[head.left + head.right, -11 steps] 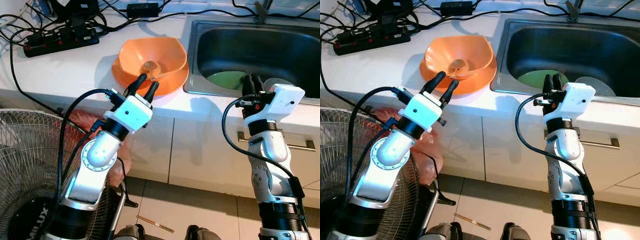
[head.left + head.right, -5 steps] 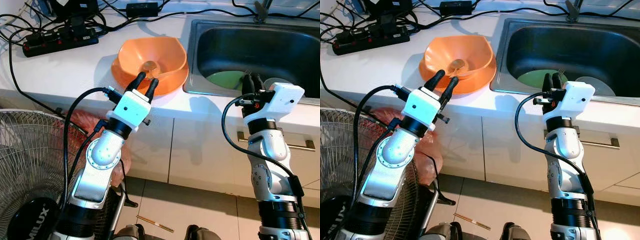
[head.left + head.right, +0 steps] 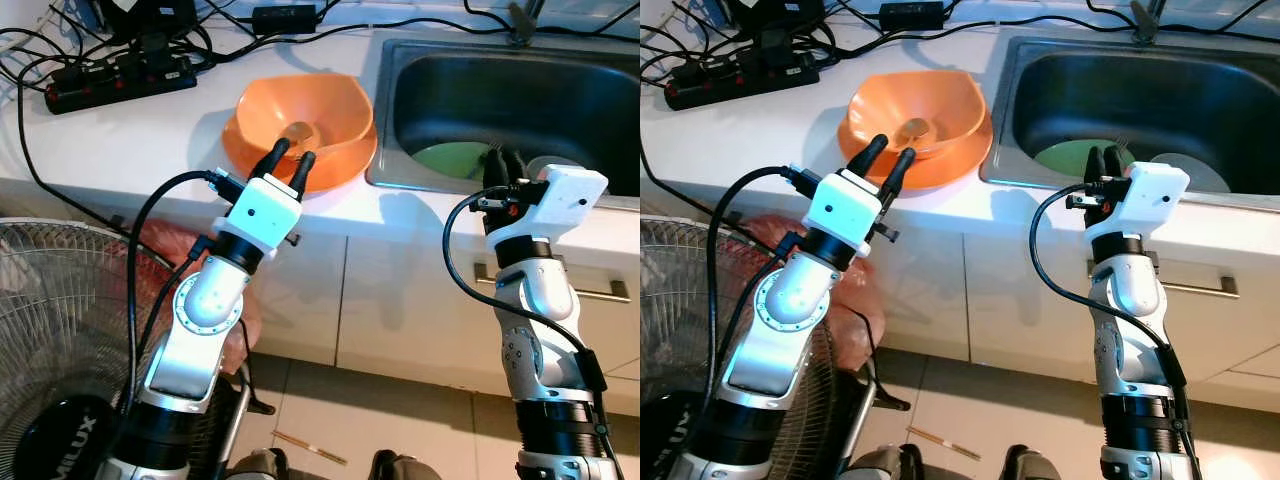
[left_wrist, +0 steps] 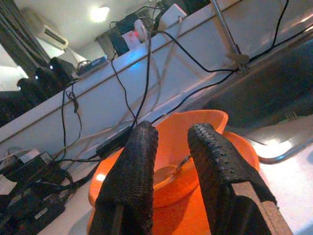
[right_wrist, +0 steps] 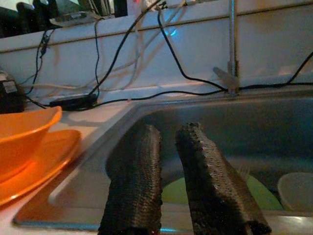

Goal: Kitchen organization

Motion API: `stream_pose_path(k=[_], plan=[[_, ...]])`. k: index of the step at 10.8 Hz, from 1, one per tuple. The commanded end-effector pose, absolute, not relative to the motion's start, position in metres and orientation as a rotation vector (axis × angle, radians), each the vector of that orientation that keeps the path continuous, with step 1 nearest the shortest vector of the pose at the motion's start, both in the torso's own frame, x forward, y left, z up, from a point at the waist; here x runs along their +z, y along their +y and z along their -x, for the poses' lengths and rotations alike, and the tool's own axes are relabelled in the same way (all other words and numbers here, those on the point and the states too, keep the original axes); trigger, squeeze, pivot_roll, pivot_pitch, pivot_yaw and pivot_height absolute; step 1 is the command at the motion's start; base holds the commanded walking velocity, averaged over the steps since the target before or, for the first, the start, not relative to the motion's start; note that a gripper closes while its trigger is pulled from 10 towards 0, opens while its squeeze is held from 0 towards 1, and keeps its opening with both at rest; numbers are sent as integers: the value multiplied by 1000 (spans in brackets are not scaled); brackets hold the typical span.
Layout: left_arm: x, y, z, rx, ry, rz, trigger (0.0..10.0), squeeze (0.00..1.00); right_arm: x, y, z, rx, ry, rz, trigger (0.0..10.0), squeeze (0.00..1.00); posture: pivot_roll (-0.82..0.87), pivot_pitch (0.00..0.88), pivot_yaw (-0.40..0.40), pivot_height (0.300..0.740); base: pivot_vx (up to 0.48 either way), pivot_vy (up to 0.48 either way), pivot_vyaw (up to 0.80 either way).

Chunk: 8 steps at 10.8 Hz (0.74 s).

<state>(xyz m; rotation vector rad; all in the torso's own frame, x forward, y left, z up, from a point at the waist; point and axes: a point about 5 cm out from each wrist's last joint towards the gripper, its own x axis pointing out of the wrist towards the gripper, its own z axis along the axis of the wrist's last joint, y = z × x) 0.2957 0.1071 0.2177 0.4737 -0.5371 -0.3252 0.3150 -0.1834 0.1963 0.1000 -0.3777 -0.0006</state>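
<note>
The orange bowl sits on an orange plate on the white bench, just beside the sink, with a spoon lying inside it. The left gripper is raised at the plate's near rim, its fingers parted a little and holding nothing, aimed at the bowl's front wall. The right gripper hovers at the sink's front edge, its fingers a narrow gap apart and also empty; below them in the basin lie a green plate and a pale dish. The likely trouble is with the bowl: its wall looks thin and sloping, so a pinch on the rim could slip, or tip the bowl and throw the spoon out; a push forward without a grip could slide the bowl and plate toward the cables. A power strip and several black cords crowd the back of the bench, so there is little spare room behind the bowl. A floor fan stands close by the left arm, which could foul a wide elbow swing.
</note>
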Motion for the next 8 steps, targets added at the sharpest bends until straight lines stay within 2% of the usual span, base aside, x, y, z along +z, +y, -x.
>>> stream_pose_path(k=[1, 3, 8], plan=[[220, 106, -297, -320, -547, -474, 10000, 0, 195, -187, -317, -20, -355, -106, 10000, 0, 40, 143, 38, 740, 0, -428, 0], [220, 105, -297, -320, -548, -472, 10000, 0, 195, -187, -317, -22, -354, -104, 10000, 0, 39, 140, 38, 740, 0, -480, -800], [219, 104, -298, -318, -544, -466, 10000, 0, 196, -187, -318, -21, -361, -94, 10000, 0, 40, 154, 31, 740, 0, -480, 0]])
